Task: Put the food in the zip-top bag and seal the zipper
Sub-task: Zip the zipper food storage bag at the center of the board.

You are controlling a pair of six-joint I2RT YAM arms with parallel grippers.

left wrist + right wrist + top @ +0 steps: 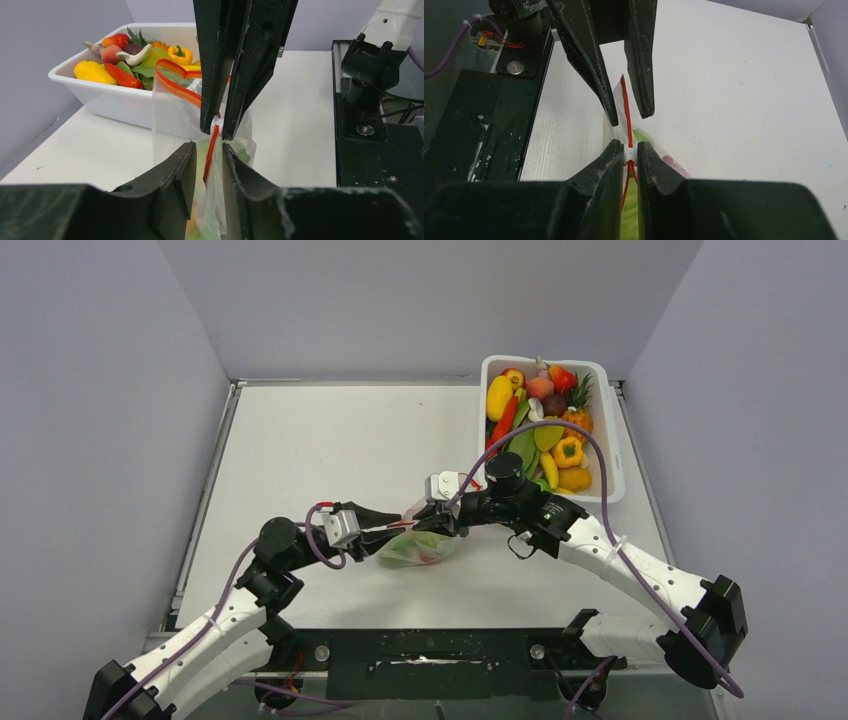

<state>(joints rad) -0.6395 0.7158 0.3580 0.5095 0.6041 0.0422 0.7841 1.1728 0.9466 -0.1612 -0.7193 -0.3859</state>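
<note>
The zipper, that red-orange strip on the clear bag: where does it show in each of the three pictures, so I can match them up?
Top external: the zipper is a short red line just left of the picture's centre.
Left wrist: the zipper runs up the centre, then loops left.
Right wrist: the zipper is a vertical line at centre.
Shared landmark: the right gripper, shut on it.

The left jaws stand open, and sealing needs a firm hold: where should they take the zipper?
Probably the zipper, beside the white slider that the right gripper pinches. Come from its left end, closing the left gripper on the flat faces: the strip stands on edge between the jaws.
</note>
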